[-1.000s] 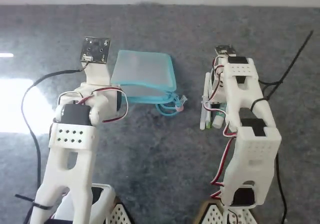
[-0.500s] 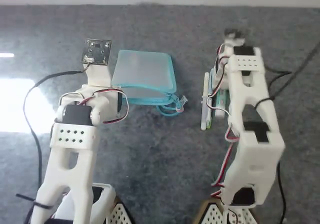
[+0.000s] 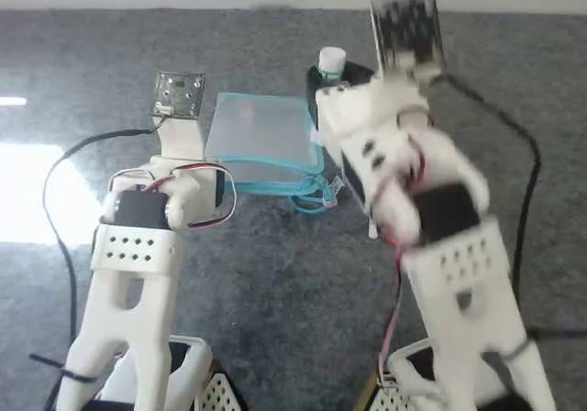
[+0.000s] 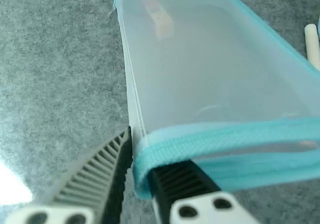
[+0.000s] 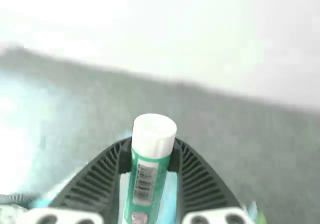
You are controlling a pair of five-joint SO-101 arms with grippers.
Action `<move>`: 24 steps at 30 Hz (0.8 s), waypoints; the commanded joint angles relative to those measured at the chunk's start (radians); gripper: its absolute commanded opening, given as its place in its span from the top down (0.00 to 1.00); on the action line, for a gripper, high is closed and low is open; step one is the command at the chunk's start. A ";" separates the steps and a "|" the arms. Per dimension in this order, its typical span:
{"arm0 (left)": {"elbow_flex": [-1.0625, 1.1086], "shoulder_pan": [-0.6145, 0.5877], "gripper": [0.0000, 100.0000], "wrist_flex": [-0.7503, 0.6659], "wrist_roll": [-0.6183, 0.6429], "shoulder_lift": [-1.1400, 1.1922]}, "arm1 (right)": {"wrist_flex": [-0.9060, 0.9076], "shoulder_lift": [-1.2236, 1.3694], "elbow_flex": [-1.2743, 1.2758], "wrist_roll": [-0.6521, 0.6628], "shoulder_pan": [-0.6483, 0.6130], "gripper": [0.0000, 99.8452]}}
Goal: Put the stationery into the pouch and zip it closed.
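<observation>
Holding the pouch (image 3: 261, 131) by one corner, the left gripper (image 4: 136, 151) has its fingers nearly together, with the teal zipper edge (image 4: 225, 139) pinched between them. The pouch is held with that corner raised above the grey table (image 3: 275, 283) in the upper centre of the high view, between the two arms. Its wall is translucent. In the left wrist view a pale patch shows through near the far end (what it is cannot be determined), and whether the pouch contains anything cannot be told. The teal pull cord (image 3: 319, 194) lies looped on the table at the zipper's end, just beside the pouch.

The right gripper (image 5: 150, 146) is closed on a glue stick (image 5: 145, 179), green-bodied with a white cap (image 5: 154, 130) that protrudes past the fingertips. In the high view the glue stick sits at upper centre, held above the table just beside the pouch's right edge.

The left wrist view adds a white stick-shaped item (image 4: 312, 44) on the table at the right edge of the frame, apart from the pouch. The right wrist view adds the grip contact itself: both ribbed fingers (image 5: 197, 184) touch the glue stick's body.
</observation>
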 commanded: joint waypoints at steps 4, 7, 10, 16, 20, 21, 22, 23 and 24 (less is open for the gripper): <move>-0.331 0.021 0.99 0.204 0.018 -0.002 | -0.535 -0.162 0.376 0.097 -0.030 0.99; -0.446 0.046 0.99 0.252 0.046 0.087 | -0.587 -0.104 0.376 0.166 -0.071 0.99; -0.501 0.071 0.99 0.239 0.075 0.230 | -0.631 -0.062 0.376 0.195 -0.108 0.99; -0.575 0.032 0.99 0.186 0.078 0.439 | -0.608 -0.139 0.408 0.193 -0.116 0.99; -0.628 0.015 0.99 0.190 0.078 0.439 | -0.611 -0.236 0.491 0.198 -0.139 0.99; -0.638 0.020 0.99 0.190 0.078 0.437 | -0.607 -0.255 0.505 0.198 -0.147 0.99; -0.644 0.021 0.99 0.192 0.078 0.437 | -0.608 -0.266 0.514 0.199 -0.156 0.99; -0.648 0.021 0.99 0.192 0.078 0.440 | -0.610 -0.274 0.523 0.199 -0.160 0.99; -0.651 0.021 0.99 0.192 0.078 0.443 | -0.610 -0.272 0.525 0.199 -0.163 0.99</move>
